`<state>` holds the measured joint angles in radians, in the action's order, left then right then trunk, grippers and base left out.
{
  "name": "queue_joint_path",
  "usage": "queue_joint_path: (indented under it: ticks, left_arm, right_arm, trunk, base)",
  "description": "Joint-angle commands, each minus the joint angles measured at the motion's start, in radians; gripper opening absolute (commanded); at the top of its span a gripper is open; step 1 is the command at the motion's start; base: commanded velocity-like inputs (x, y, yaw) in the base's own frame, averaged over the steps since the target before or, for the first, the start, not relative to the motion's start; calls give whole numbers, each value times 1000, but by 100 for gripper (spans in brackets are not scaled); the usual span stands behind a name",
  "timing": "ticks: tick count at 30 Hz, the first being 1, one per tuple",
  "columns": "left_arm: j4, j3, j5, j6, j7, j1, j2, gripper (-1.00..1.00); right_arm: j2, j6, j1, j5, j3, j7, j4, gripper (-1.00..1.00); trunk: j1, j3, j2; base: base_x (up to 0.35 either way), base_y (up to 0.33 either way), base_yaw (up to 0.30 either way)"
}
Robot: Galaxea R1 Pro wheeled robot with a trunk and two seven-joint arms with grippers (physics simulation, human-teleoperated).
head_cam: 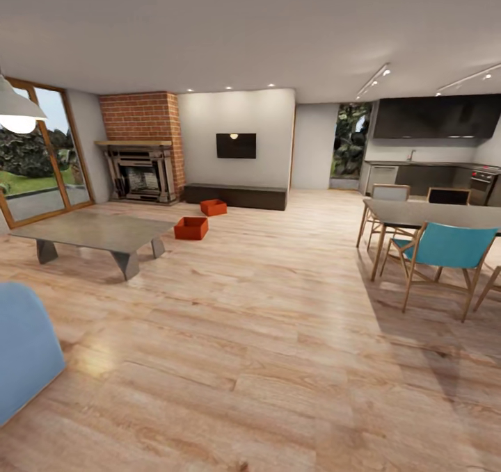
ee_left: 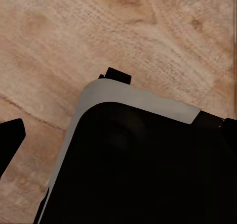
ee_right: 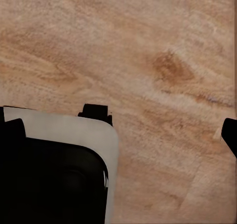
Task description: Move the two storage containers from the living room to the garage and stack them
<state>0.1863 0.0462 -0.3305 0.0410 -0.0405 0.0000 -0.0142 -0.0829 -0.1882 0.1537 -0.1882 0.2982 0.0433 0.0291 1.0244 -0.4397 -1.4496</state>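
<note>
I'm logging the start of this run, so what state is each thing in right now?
Near container: on the wood floor, upright, open-topped, untouched.
Far container: on the wood floor by the low bench, upright, apart from the other.
TV: dark, off.
Fireplace: unlit.
Blue chair: upright at the dining table.
Coffee table: upright, top bare.
Grippers: open.

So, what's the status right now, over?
Tools: open, nothing held. Two boxes, near and far, on the wood floor by the fireplace. Coffee table left of the route.
</note>
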Motion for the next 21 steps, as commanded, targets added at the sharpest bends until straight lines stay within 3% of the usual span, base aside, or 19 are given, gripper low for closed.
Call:
queue_joint_path:
  ticks: [1, 21]
  left_arm:
    - [1, 4, 1, 1, -1, 0, 1, 100]
    - [1, 3, 4, 3, -1, 0, 3, 100]
  right_arm:
    - [0, -7, 1, -11, 7, 4, 3, 100]
    - [5, -1, 1, -11, 5, 4, 3, 100]
  trunk:
    - [1, -1, 0]
    - [1, -1, 0]
  base:
    - [326, 0, 0]
    - [326, 0, 0]
